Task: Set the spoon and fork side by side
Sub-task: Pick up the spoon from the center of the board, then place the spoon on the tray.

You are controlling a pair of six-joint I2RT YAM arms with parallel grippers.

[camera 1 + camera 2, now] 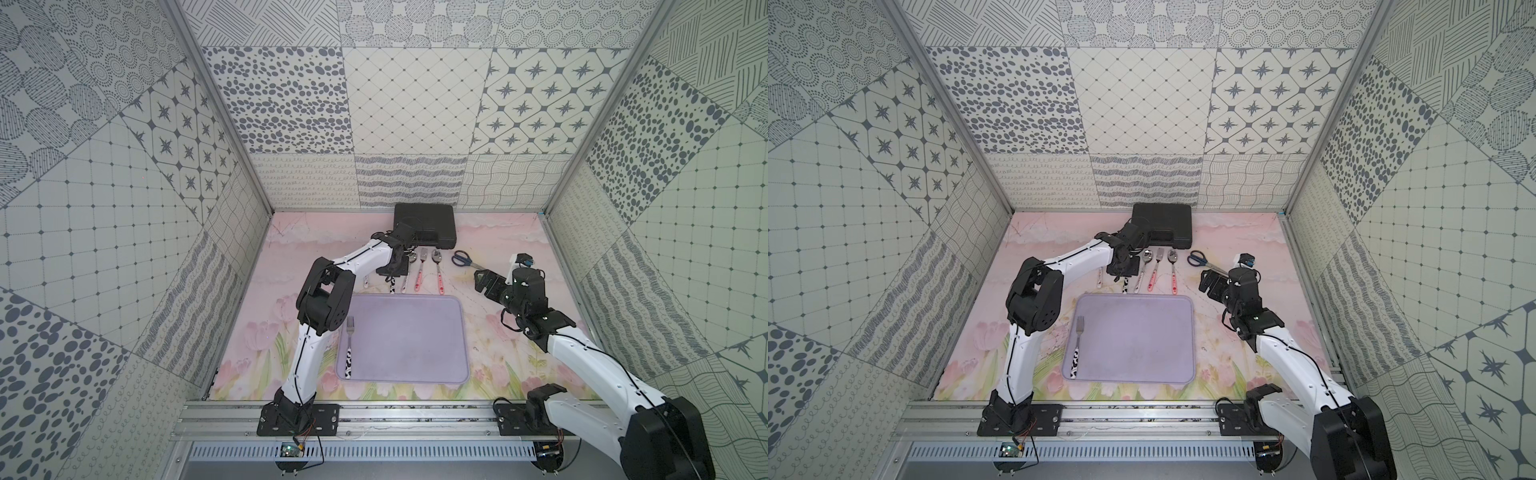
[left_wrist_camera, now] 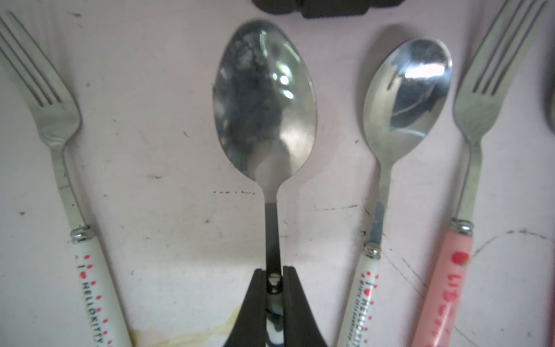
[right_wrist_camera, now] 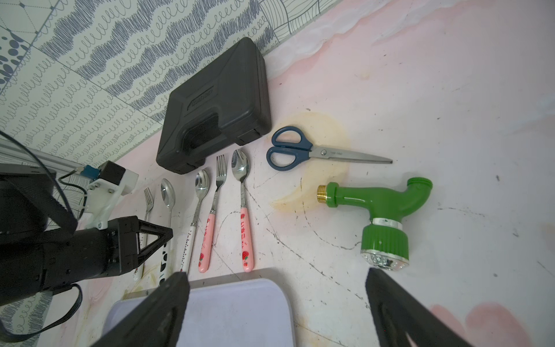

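A: Tray (image 1: 415, 332) filled how far?
B: Barely, it is judged. The right pincer (image 1: 482, 279) is spread open, empty; the left pincer (image 2: 274, 270) is clamped on the handle of the cow-patterned spoon (image 2: 264, 102), beyond the tray; only the matching fork (image 1: 349, 349) is laid inside, along the left edge.

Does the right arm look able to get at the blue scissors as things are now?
Probably yes. The right gripper stands open near the scissors, which lie flat on the table, uncovered. The green nozzle lies apart from them, and the left gripper is farther off, shut on a spoon.
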